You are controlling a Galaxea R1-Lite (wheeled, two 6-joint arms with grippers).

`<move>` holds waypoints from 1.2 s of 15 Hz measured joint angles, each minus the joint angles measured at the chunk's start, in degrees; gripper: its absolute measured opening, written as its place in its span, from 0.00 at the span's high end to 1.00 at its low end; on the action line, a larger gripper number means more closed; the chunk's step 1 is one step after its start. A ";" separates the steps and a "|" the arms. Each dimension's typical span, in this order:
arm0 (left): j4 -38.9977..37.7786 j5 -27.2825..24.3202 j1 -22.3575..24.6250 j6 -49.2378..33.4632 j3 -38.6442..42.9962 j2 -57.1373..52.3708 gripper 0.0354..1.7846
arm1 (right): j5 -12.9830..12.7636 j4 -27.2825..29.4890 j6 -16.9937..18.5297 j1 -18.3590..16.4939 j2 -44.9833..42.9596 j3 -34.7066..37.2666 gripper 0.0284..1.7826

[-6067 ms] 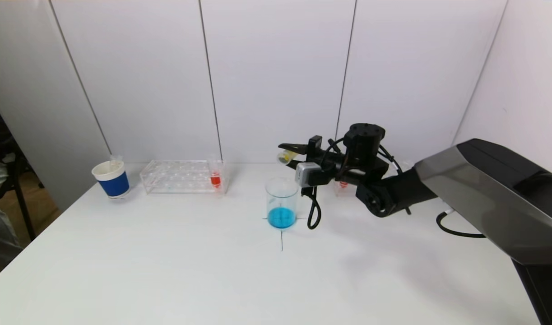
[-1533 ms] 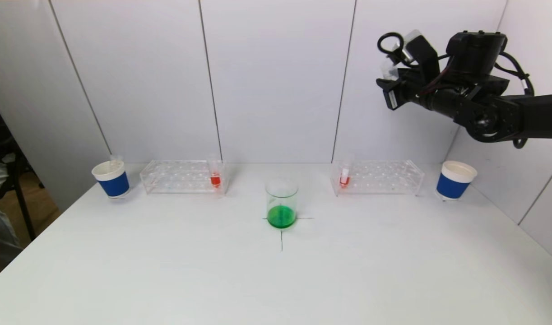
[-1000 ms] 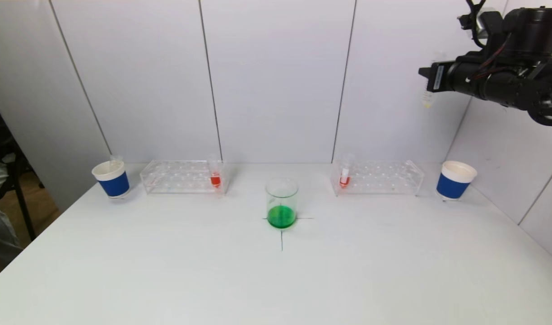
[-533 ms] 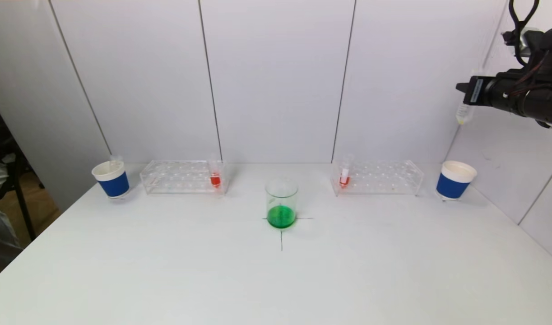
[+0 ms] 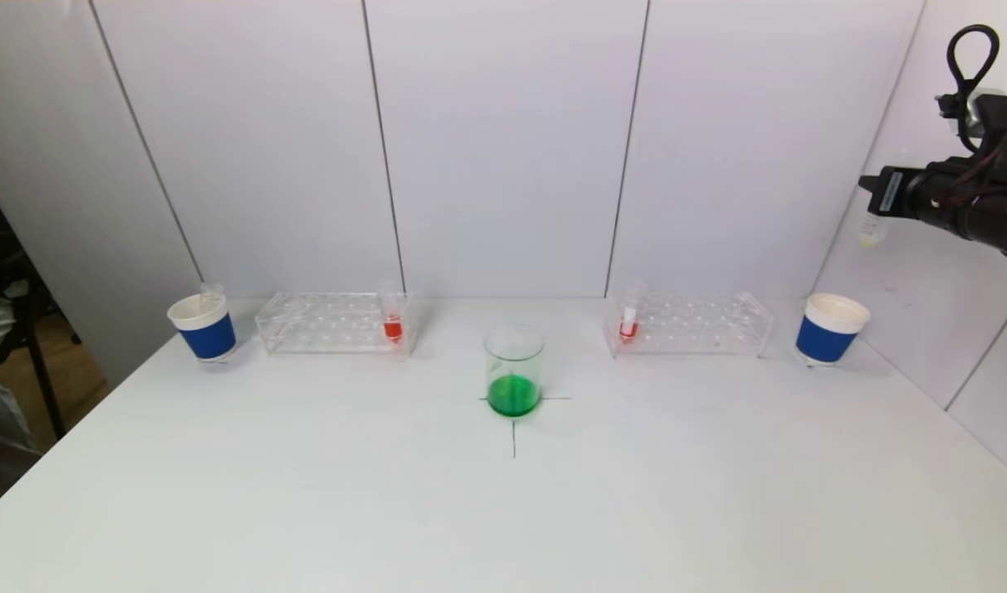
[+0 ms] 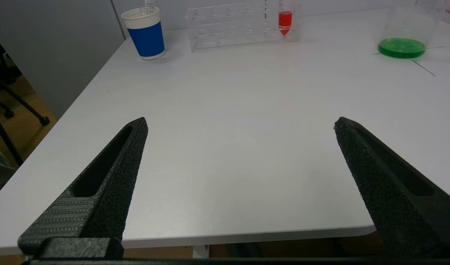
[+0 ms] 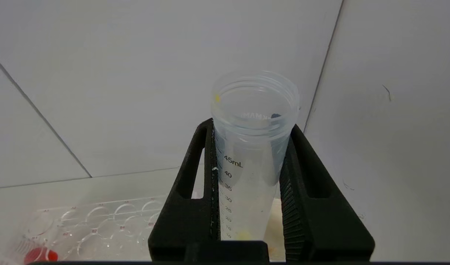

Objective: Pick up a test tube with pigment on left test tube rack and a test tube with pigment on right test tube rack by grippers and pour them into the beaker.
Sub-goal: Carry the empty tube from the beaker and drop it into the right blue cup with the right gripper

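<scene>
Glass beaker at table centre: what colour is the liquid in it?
Green. The liquid in the clear glass beaker shows best in the head view.

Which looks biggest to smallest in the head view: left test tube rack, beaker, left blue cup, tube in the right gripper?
1. left test tube rack, widest by far.
2. beaker.
3. left blue cup, slightly smaller than the beaker; it stands farther back, so unsure.
4. Nearly empty test tube in the right gripper, smallest.

The right arm (image 5: pixel 976 210) runs off the head view's edge, and the left gripper's (image 6: pixel 239 127) arm never shows.
</scene>
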 joint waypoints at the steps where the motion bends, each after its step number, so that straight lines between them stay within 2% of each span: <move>1: -0.02 0.02 0.00 0.00 0.00 0.00 0.01 | -0.04 -1.27 -0.05 -0.21 1.05 0.17 0.72; 10: 0.00 0.02 0.00 0.00 0.00 0.00 0.01 | -0.11 -13.95 -0.40 -1.57 12.24 3.45 0.72; 18: 0.00 -0.02 0.00 0.00 0.00 0.00 0.01 | -0.11 -15.65 -0.52 -3.16 18.40 1.79 0.72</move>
